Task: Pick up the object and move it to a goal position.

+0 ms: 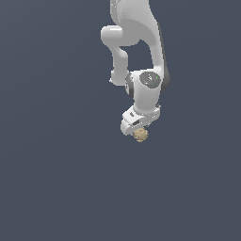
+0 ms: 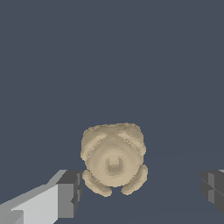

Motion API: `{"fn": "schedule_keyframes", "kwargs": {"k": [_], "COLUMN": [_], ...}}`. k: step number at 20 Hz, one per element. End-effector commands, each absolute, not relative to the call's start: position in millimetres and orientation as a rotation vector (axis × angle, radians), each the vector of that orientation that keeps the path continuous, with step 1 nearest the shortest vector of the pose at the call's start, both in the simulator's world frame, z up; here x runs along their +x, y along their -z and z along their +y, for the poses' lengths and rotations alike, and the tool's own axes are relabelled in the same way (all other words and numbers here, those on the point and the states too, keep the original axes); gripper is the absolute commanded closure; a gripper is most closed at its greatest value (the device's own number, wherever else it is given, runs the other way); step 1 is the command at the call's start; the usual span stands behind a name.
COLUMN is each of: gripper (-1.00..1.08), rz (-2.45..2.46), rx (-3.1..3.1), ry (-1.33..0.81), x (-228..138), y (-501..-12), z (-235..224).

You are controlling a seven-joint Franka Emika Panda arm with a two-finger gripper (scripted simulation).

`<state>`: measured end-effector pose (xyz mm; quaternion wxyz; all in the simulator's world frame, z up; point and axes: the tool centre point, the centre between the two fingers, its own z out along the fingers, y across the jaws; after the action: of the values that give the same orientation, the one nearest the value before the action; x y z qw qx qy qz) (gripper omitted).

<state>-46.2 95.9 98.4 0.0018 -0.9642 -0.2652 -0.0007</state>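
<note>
- Gripper (image 2: 141,189) spread wide, holding nothing; fingers (image 2: 70,192) either side of ball (image 2: 113,158), apart from it
- Ball sits between them, so closing should catch it; lumpy surface might slip

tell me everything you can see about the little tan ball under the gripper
The ball is tan-beige, lumpy and roughly round, with a bumpy matte surface, a central nub and curved lobes around it. It sits between the two dark pads of the open gripper, neither visibly touching it, just below the white hand.

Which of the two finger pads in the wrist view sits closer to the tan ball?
The pad on the white finger: it nearly touches the ball. The other pad stands well apart.
</note>
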Motion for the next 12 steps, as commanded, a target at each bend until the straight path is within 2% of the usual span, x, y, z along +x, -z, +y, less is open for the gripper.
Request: {"fn": "schedule_keyframes", "kwargs": {"k": [1,12], "gripper": [-0.92,-0.92], "rz": [-0.909,-0.954], "rx": [-3.006,-2.993], "ry": [0.001,-0.001], "x": [-51.9,-56.1], "y": [-93.3,-81.7], "z": [104.4,110.0]}}
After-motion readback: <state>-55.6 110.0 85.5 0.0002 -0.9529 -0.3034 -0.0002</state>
